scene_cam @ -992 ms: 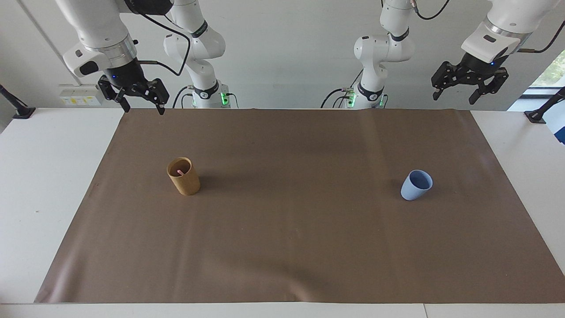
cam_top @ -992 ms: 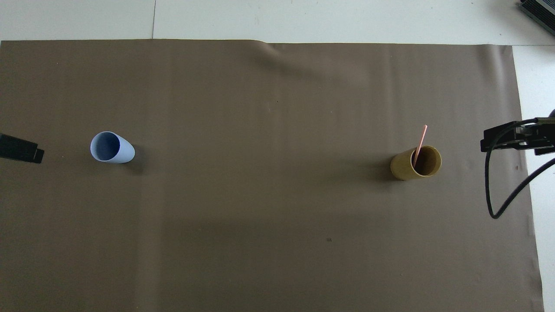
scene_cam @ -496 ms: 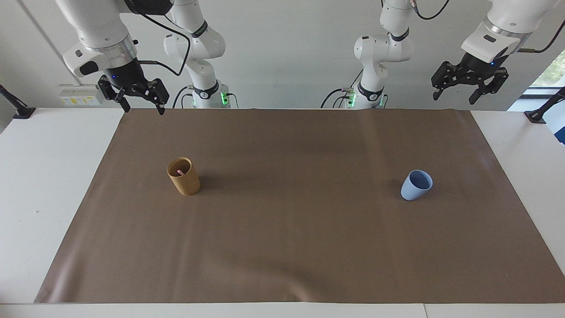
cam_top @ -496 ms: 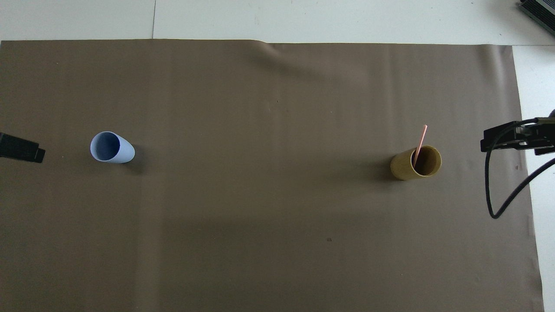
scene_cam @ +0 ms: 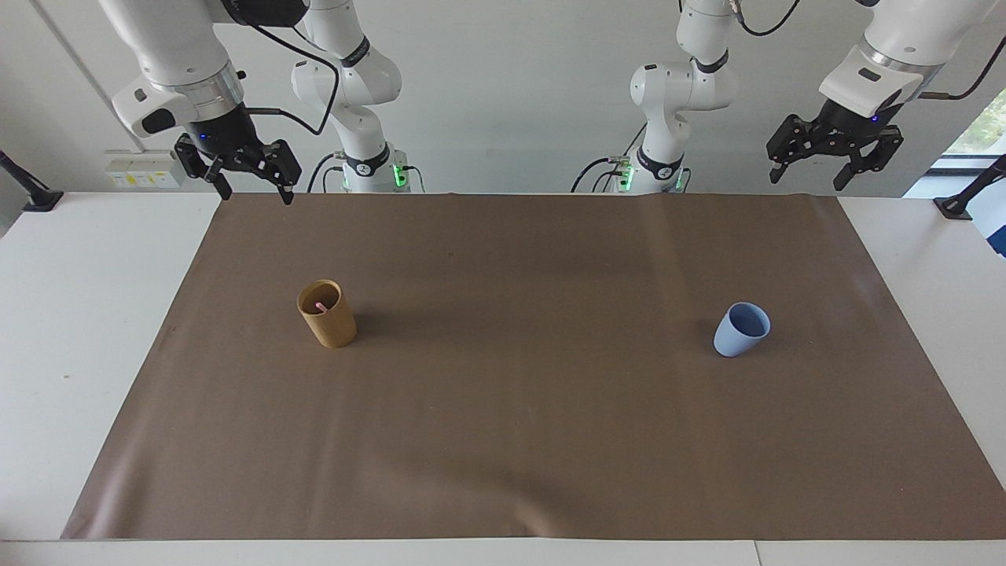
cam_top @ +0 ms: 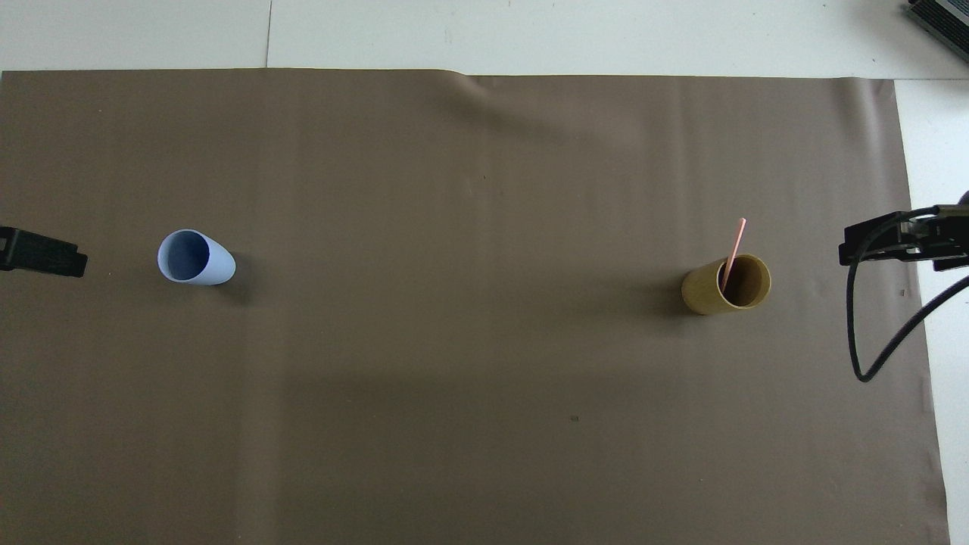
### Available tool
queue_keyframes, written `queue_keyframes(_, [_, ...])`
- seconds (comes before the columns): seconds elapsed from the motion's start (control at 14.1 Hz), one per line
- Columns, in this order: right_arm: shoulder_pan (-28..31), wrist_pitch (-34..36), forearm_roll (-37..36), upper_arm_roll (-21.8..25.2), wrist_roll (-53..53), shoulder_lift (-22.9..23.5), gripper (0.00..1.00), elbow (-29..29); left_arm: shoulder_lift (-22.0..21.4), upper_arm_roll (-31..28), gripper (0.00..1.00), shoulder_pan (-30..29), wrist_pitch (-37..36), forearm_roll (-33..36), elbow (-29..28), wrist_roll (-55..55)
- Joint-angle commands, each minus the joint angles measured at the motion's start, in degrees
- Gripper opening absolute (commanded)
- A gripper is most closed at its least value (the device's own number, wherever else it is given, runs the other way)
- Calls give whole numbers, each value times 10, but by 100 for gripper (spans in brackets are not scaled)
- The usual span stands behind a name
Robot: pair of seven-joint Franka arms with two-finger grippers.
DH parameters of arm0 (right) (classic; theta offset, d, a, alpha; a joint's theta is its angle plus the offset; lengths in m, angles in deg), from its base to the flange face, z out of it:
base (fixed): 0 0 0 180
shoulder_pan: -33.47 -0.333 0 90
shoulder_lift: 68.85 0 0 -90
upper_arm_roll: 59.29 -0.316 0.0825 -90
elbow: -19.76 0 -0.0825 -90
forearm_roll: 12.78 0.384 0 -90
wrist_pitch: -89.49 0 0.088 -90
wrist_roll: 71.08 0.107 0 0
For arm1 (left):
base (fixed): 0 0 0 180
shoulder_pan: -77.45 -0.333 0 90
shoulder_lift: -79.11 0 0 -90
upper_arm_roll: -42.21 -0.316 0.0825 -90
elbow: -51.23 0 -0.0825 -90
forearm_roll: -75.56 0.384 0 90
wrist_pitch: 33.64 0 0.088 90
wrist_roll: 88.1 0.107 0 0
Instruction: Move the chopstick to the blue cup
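One pale pink chopstick (cam_top: pixel 733 248) stands slanted in the tan cup (cam_top: pixel 725 286) toward the right arm's end of the brown mat. In the facing view only its tip (scene_cam: pixel 319 305) shows inside the tan cup (scene_cam: pixel 327 316). The blue cup (scene_cam: pixel 741 329) stands upright and empty toward the left arm's end; it also shows in the overhead view (cam_top: pixel 194 257). My right gripper (scene_cam: pixel 255 192) (cam_top: pixel 889 242) is open and empty, raised over the mat's end beside the tan cup. My left gripper (scene_cam: pixel 808 177) (cam_top: pixel 45 253) is open and empty, raised over the mat's end beside the blue cup.
The brown mat (scene_cam: pixel 519 440) covers most of the white table (scene_cam: pixel 71 330). A black cable (cam_top: pixel 870 333) loops down from the right gripper. Both arm bases (scene_cam: pixel 369 169) stand at the mat's edge nearest the robots.
My left gripper has shifted slightly toward the blue cup and a little downward. The right gripper, the cups and the chopstick have not moved.
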Motion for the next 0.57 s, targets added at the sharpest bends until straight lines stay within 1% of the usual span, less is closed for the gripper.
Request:
queue_keyframes(0.0, [5,1,11,1,-12,-9,100,-9,-19,4,100,-16,32,-11,-38,5])
queue_keyframes(0.28, [5,1,11,1,-12,-8,100,-9,-14,4,100,-29,108,-11,-91,5])
queue_keyframes(0.5, [5,0,11,1,-11,-9,100,-9,-11,4,100,-37,189,-11,-160,9])
